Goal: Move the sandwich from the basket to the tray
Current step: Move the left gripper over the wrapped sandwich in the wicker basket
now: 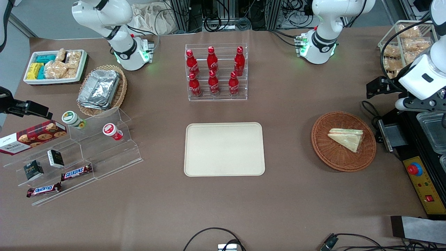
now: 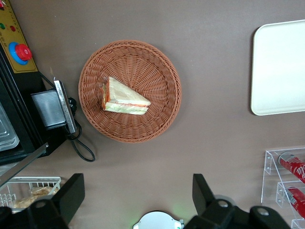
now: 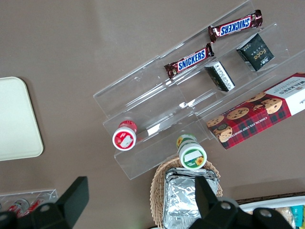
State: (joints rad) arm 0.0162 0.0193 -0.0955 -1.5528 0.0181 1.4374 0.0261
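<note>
Centrally in the front view, the tray (image 1: pixel 224 149) is seen lying flat on the brown table (image 1: pixel 285 195), and everything else is placed from it. The basket (image 1: pixel 343 141) is set well apart from the tray, toward the working arm's end of the table, and the sandwich (image 1: pixel 346 137) is seen lying inside it, off its middle. The gripper (image 1: pixel 378 87) is held above the table, farther from the camera than the basket and off toward the table's working-arm edge, touching nothing. A clear rack of red bottles (image 1: pixel 216 73) is placed farther from the camera than the tray.

From the left wrist, the basket (image 2: pixel 130 91) is viewed from above with the sandwich (image 2: pixel 123 97) resting in it, its orange-red filling shown along the cut edge. A rounded end of the tray (image 2: pixel 279 67) is caught, well apart from the basket. The gripper (image 2: pixel 136 198) is seen with its fingers (image 2: pixel 71 195) spread wide, with nothing held between them.

From the right wrist, only one end of the tray (image 3: pixel 16 119) is shown.
</note>
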